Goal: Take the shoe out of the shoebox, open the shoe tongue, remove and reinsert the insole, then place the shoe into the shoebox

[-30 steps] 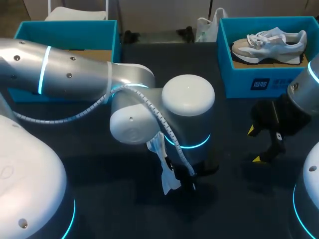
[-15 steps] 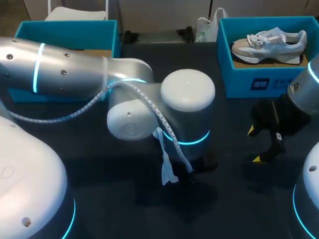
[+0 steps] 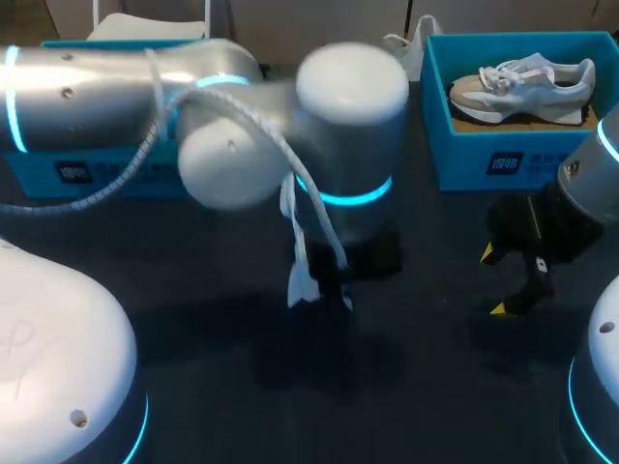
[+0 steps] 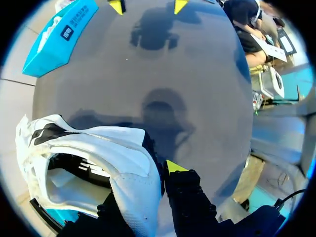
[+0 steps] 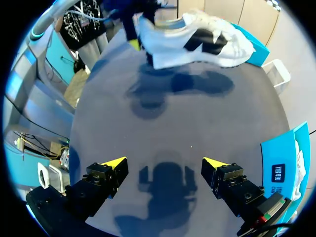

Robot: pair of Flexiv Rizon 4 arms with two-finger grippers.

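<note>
The left tool [image 4: 153, 173] is closed on a white shoe [image 4: 98, 148], holding it up off the dark table [image 3: 435, 387] near the middle, with its shadow on the surface below. One yellow fingertip [image 4: 173, 166] presses the shoe's white upper. The other is hidden behind the shoe.

In the wrist views the shoe's long axis runs out sideways from the fingers, about level with the table, sole downward. I cannot tell which end is the toe. In the left wrist view its dark opening faces the camera. From the head view only a white strip shows, hanging under the left wrist.

The shoe is white with black patches on its side.

It hangs well apart from both blue shoeboxes. The left shoebox [image 3: 87, 174] sits at the far left, partly behind the left arm. The right shoebox [image 3: 503, 159] sits at the far right corner and holds a second shoe [image 3: 522, 82], pale grey and white, lying lengthwise.

The right tool [image 5: 164, 163] is spread wide with nothing between its fingers. It hovers above the table just in front of the right shoebox, well apart from the held shoe.
</note>
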